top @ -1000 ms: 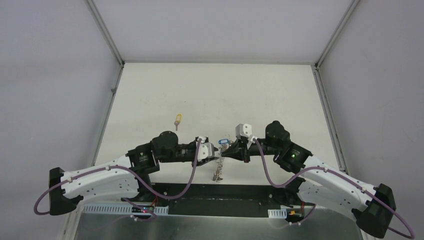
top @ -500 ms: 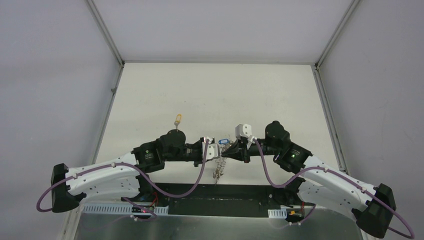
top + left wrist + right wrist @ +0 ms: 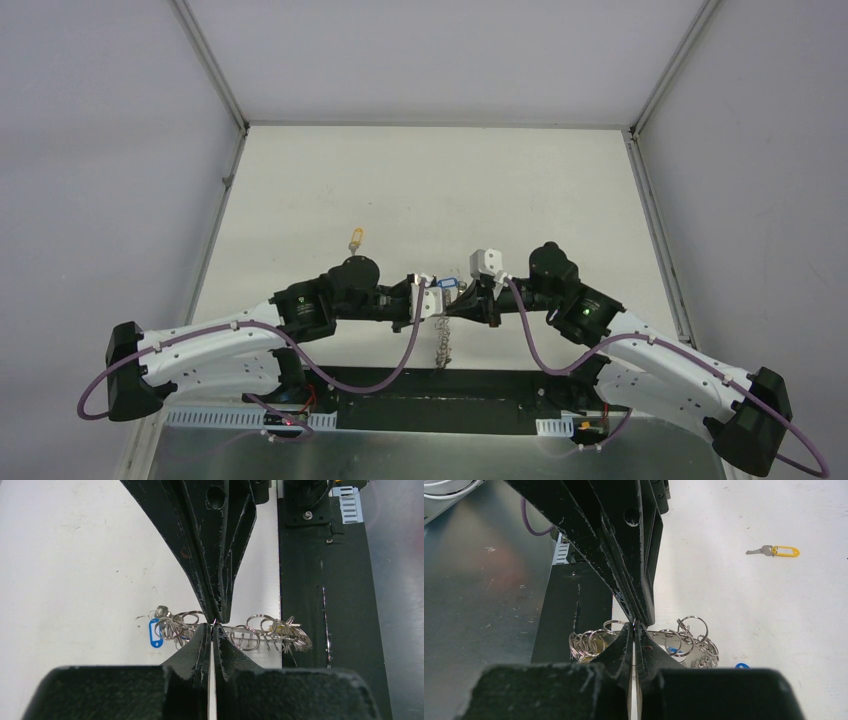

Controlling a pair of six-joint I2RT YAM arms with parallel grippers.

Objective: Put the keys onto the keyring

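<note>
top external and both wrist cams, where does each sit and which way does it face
Top external: above and behind the bases, looking down on the table; both arms show, left gripper and right gripper meeting tip to tip.
Left wrist: on the left arm, looking along its own fingers at the keyring; right gripper opposite.
Right wrist: mirrored, own fingers below, left gripper above.
Shared: all three see the keyring.

Beneath left claw point(image 3: 431, 299) and right claw point(image 3: 457, 300): white tabletop point(image 3: 420, 180), lightly marked. On the near side of both claws: black plate point(image 3: 440, 385), then brushed metal sheet point(image 3: 430, 455) with white slotted strip point(image 3: 205, 415). Far beyond the claws: grey walls point(image 3: 430, 50), edged by aluminium rails point(image 3: 214, 70).
</note>
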